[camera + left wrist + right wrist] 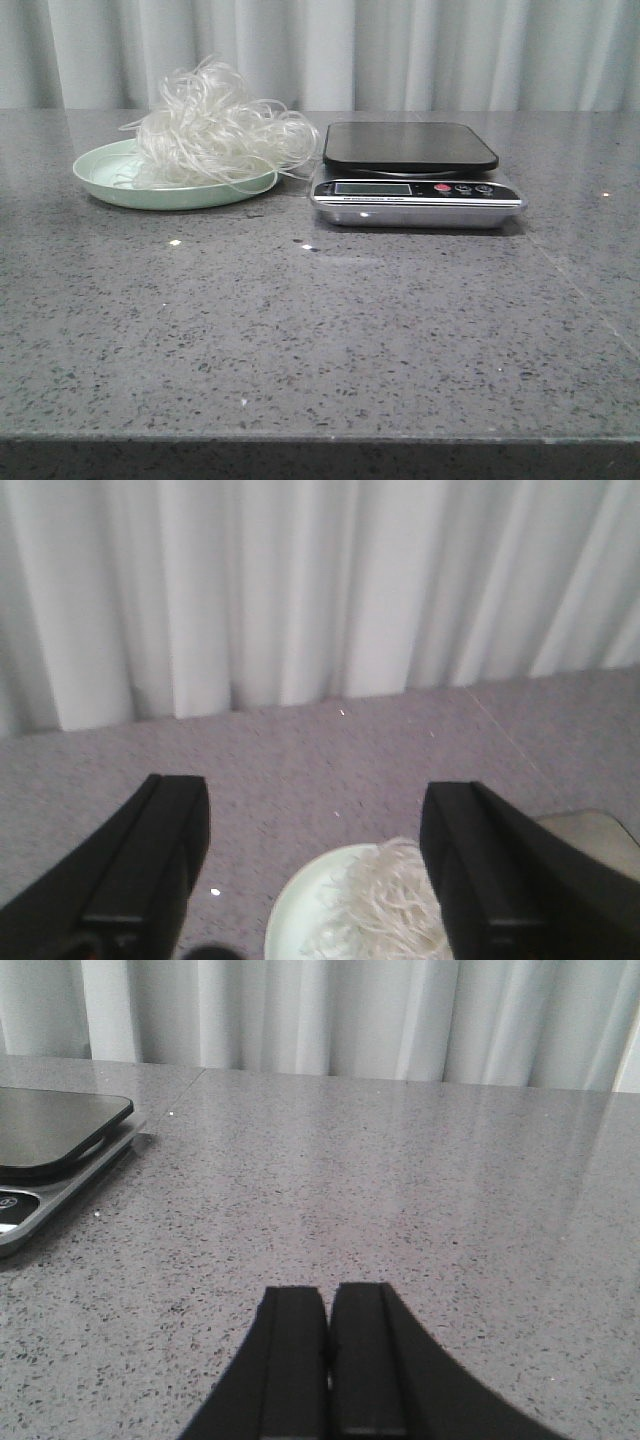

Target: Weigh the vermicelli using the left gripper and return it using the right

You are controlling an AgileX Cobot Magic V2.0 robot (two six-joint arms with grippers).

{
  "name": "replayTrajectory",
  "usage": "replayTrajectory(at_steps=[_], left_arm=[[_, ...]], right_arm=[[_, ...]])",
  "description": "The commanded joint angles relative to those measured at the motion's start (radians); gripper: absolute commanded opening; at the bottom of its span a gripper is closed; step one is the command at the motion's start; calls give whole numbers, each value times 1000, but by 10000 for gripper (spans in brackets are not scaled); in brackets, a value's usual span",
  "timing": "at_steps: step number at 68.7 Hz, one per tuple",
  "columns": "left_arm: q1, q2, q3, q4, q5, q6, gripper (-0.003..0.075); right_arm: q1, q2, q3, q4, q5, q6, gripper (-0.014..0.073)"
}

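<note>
- My left gripper (315, 880) hangs wide open above the vermicelli (222, 135), nothing between its fingers.
- The vermicelli is a fluffy tangle of thin, curly, whitish strands heaped on a shallow pale green plate (100, 178).
- Just beside the plate sits the silver kitchen scale (415, 190), its black platform bare.
- My right gripper (328, 1360) is pressed closed over speckled grey stone.

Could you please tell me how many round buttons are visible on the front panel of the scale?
3: one red button just right of the display, then two dark buttons beside it toward the scale's right end.
</note>
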State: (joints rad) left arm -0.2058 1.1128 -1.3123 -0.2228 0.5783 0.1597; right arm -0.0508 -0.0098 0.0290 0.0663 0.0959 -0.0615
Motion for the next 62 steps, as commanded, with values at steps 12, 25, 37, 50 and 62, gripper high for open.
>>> replayTrajectory(at_steps=[12,25,37,50,62], left_arm=[[-135,311,-233,-50,100,-6,517],[-174,453,-263,-50,156,-6,517],[-178,536,-263,-50,211,-6,517],[-178,585,-263,-50,204,-6,517],[-178,627,-263,-55,178,-6,519]], right_arm=[[-3,-17,-9,-6,-76,-5,151],[-3,-17,-9,-6,-76,-5,151],[-3,-17,-9,-6,-76,-5,151],[-3,-17,-9,-6,-76,-5,151],[-3,-17,-9,-6,-76,-5,151]])
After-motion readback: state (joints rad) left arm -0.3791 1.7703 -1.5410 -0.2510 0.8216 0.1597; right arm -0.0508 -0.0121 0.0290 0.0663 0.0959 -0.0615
